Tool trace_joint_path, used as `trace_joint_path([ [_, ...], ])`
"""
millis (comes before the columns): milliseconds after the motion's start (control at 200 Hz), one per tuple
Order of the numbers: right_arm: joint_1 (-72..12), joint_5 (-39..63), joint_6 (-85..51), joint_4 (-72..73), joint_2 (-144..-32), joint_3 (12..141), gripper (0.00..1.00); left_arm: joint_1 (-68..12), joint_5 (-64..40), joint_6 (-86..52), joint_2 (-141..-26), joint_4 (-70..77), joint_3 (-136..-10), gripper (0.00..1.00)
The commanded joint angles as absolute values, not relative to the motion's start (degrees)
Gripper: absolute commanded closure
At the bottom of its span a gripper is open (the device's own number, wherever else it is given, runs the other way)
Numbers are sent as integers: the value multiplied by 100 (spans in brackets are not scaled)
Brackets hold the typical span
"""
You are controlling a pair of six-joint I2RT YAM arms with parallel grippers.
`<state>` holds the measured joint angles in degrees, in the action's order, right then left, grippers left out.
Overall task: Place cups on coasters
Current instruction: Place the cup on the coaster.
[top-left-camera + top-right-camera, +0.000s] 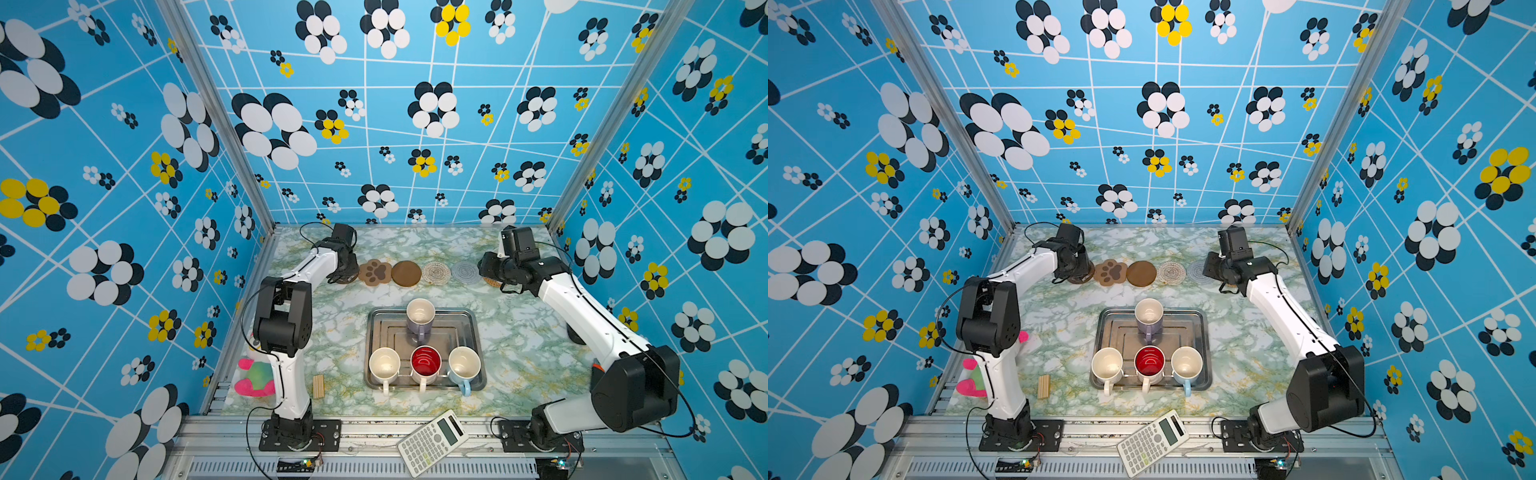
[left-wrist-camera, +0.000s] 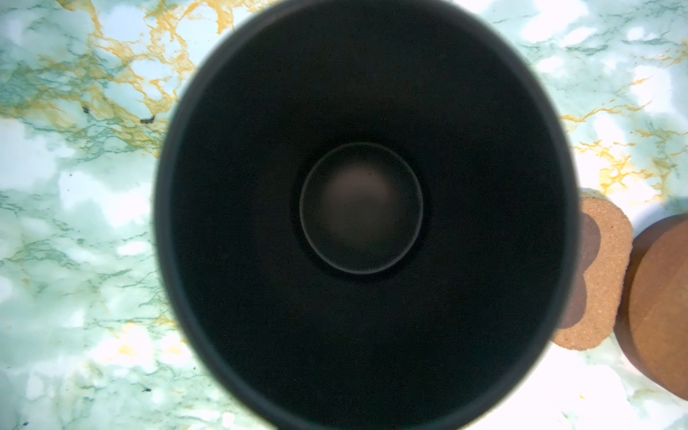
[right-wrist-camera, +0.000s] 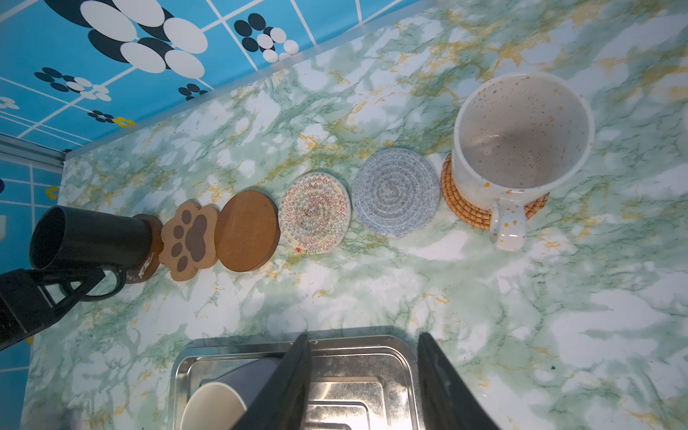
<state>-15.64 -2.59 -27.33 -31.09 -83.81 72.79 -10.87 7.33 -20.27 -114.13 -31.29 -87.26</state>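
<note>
Right, my left gripper is clamped on the handle of the black mug, which sits on the end disc of the coaster row. My right gripper hangs released and empty near the speckled mug, which stands on the rattan coaster. Between them the paw, second disc, cream mat and grey-blue mat lie bare. The lavender mug, white mug, red-lined mug and blue mug stand in the tray.
</note>
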Motion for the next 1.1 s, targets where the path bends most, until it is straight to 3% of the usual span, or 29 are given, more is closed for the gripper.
trace_joint_path([
  [0,-1617,-202,-2786,-3209,-8437,7390,51,-1024,835,-2013,-11197,-3142,-8736,77],
  [345,-1630,-167,-2786,-3217,-8433,7409,51,-1032,826,-2030,-11031,-3166,-8575,62],
  [680,-1695,-156,-2795,-3229,-8340,7297,51,-1091,729,-2017,-10340,-3190,-8245,58],
  [700,-1703,-158,-2793,-3241,-8341,7299,51,-1100,734,-2023,-10279,-3190,-8213,53],
  [805,-1778,-166,-2760,-3380,-8333,7310,51,-1176,746,-2063,-9939,-3140,-8071,51],
  [1095,-2021,-123,-2442,-4366,-7884,7417,47,-1532,659,-2093,-9255,-2980,-7928,46],
])
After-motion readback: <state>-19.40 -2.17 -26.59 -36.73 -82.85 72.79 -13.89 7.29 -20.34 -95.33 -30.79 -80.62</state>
